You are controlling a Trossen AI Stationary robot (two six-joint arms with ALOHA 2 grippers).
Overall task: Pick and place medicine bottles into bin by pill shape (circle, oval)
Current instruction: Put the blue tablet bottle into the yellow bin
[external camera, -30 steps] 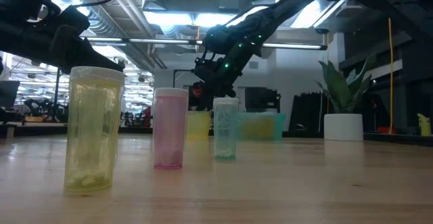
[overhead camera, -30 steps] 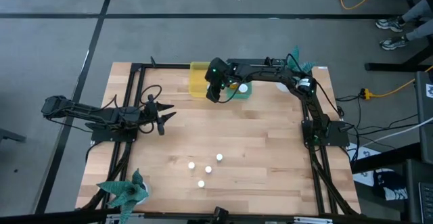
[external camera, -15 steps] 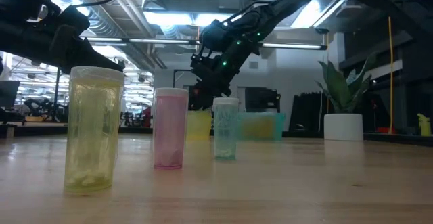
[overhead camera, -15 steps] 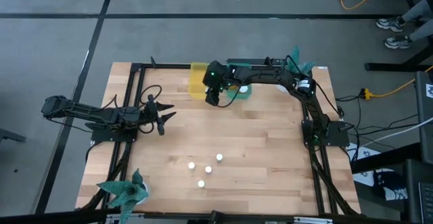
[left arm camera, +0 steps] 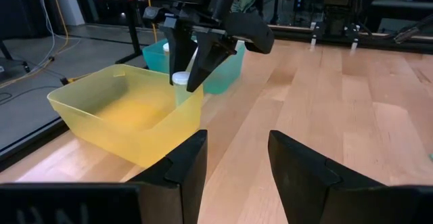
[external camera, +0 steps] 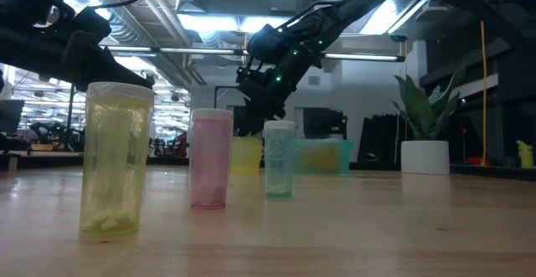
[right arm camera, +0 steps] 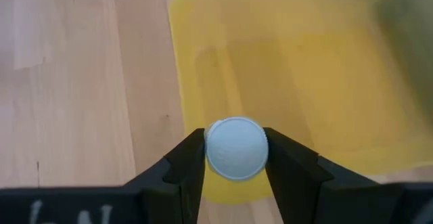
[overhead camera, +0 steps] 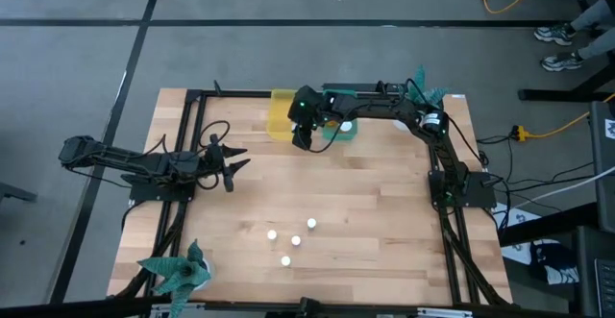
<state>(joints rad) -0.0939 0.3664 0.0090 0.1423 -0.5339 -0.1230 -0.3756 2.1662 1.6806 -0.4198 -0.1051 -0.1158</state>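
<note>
Right tool (right arm camera: 235,158) pinches bottle (right arm camera: 235,148) over yellow bin (right arm camera: 304,68) (cap hidden overhead).

Two bins (overhead camera: 281,114) side by side — four bottles (overhead camera: 291,242) well apart.

The table (overhead camera: 365,212) is being shown as pale wood planks with visible grain, smooth with a soft satin sheen in the left wrist view. The yellow bin (left arm camera: 122,119) and the teal bin (left arm camera: 226,72) are being seen as translucent plastic, lightly frosted yet a bit glossy at the rims. The held bottle (right arm camera: 236,148) is being capped in matt white plastic with a finely ribbed edge. The right gripper (right arm camera: 236,158) fingers (right arm camera: 186,163) are being rendered as dark matt plastic. Three standing bottles (external camera: 116,158) in the low view are being shown as see-through tinted plastic, smooth-walled.
</note>
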